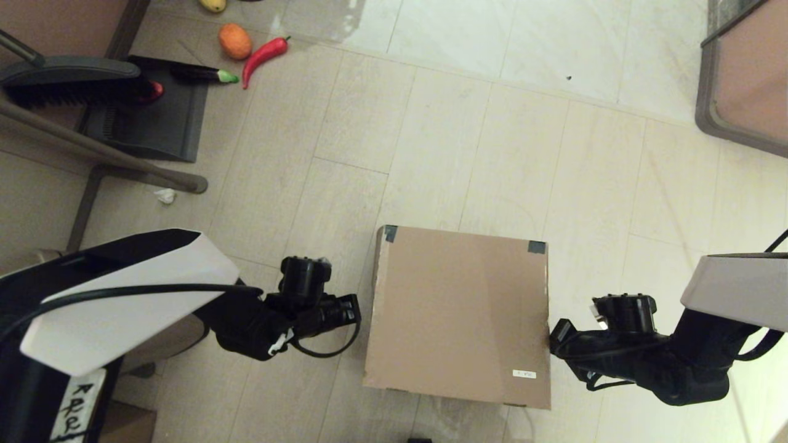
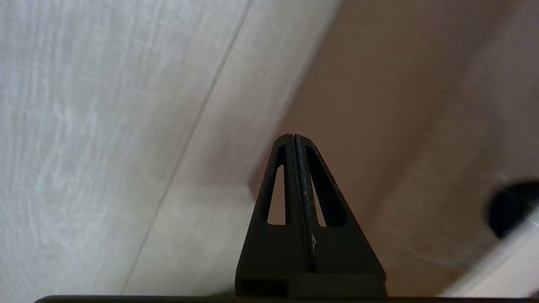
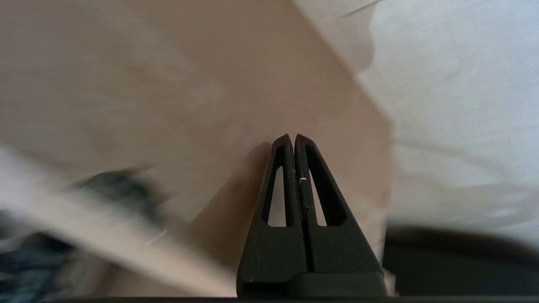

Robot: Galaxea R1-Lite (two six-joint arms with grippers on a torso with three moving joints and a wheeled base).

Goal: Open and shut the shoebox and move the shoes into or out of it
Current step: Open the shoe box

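Over at nine o'clock of the box the left gripper (image 1: pixel 356 311) sits low, fingers pressed flat together with nothing between them, tips just beside the shoebox (image 1: pixel 458 311) and pointing at its left wall; whether they touch the cardboard I can't tell. The shoebox itself lies closed on the tiled floor (image 1: pixel 431 123), below and a little right of centre, black tape (image 1: pixel 389 233) at its two far corners and the white label (image 1: pixel 524 373) near the five o'clock corner; no shoes in sight, so presumably they are inside. At three o'clock the right gripper (image 1: pixel 552 332) is hard up against the right edge, likewise pinched tight and empty. The danger here: two shut claws can't pinch a lid lip, so a lift would have to come from wedging under the rim, and a slip would shove the whole box sideways or crumple the thin edge. Uneven pushes from the two sides could also twist it. Room is generous toward twelve o'clock, open tile all the way, but the dustpan (image 1: pixel 154 117) and metal frame (image 1: pixel 98 151) crowd ten o'clock, and a bin (image 1: pixel 748 80) guards two o'clock
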